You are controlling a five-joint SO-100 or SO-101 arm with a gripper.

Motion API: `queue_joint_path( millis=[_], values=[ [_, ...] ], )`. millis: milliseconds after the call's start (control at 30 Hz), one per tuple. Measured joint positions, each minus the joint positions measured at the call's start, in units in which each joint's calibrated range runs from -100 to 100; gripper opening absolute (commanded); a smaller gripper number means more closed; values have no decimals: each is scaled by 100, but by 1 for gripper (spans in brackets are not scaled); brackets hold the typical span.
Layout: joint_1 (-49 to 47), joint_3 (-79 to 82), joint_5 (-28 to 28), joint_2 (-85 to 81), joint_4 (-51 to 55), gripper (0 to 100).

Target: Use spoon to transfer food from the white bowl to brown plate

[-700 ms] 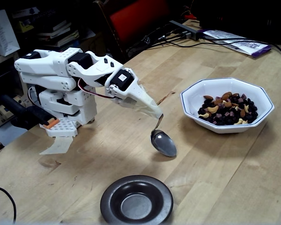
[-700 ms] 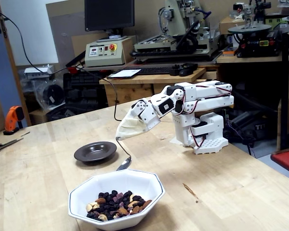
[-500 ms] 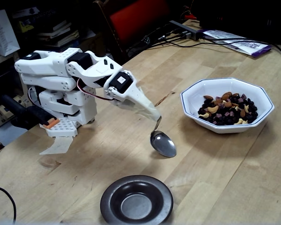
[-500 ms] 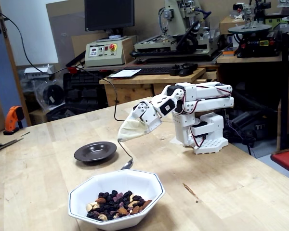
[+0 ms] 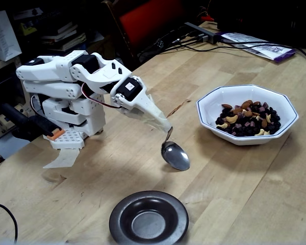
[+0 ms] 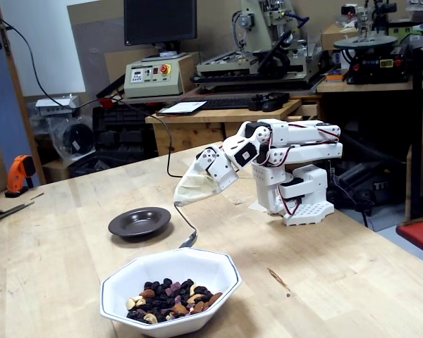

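Currently the spoon [image 5: 175, 155] [image 6: 187, 240] is carried fixed at the arm's tip; the hand is closed. Its empty scoop is held above the worktop [image 5: 245, 178], between the white bowl [image 5: 247, 113] [image 6: 170, 281] of food [image 5: 249, 120] and the brown plate [image 5: 148, 218] [image 6: 139, 221].

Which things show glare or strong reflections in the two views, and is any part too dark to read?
In a fixed view the spoon and brown plate gleam, and the background behind the table is nearly black; in the other fixed view the white bowl looks bright and evenly lit.
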Motion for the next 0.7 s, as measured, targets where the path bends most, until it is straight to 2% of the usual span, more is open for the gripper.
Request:
queue_joint_path(
  millis=[367,700],
  values=[
    [0,51,0,0,-120,4],
    [-7,51,10,34,-1269,4]
  ],
)
